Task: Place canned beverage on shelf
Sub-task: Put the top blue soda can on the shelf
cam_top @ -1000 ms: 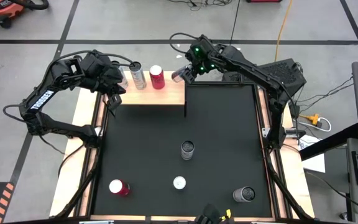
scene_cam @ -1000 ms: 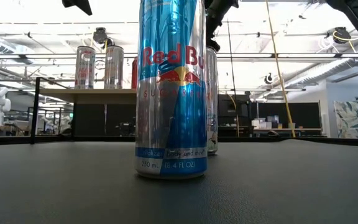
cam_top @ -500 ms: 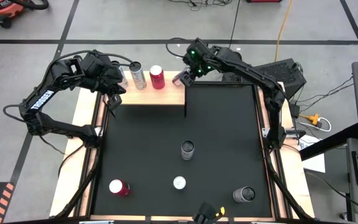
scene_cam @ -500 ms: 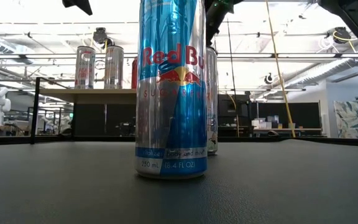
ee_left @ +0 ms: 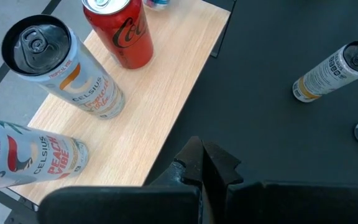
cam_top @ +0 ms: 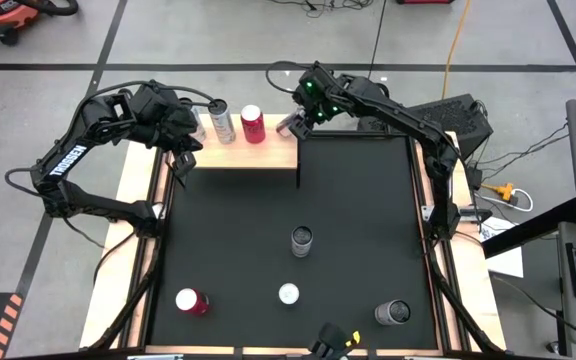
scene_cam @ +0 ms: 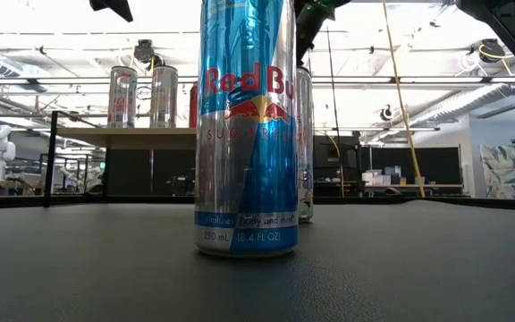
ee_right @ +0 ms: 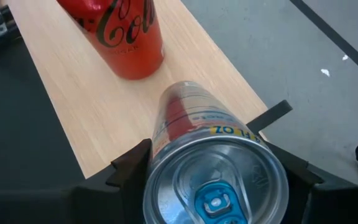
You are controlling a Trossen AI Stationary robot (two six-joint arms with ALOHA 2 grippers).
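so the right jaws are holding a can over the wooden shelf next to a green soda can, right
Not quite: the soda can standing on the light wooden shelf is red, not green, as the right wrist view shows. The rest holds: the right gripper has its jaws closed around a silver can with a blue tab, held above the shelf beside it.

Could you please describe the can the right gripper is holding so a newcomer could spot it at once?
Find the wooden shelf at the table's far edge. At its right end, the right gripper holds a silver can. Unlike the red cola can beside it, it has a blue tab.
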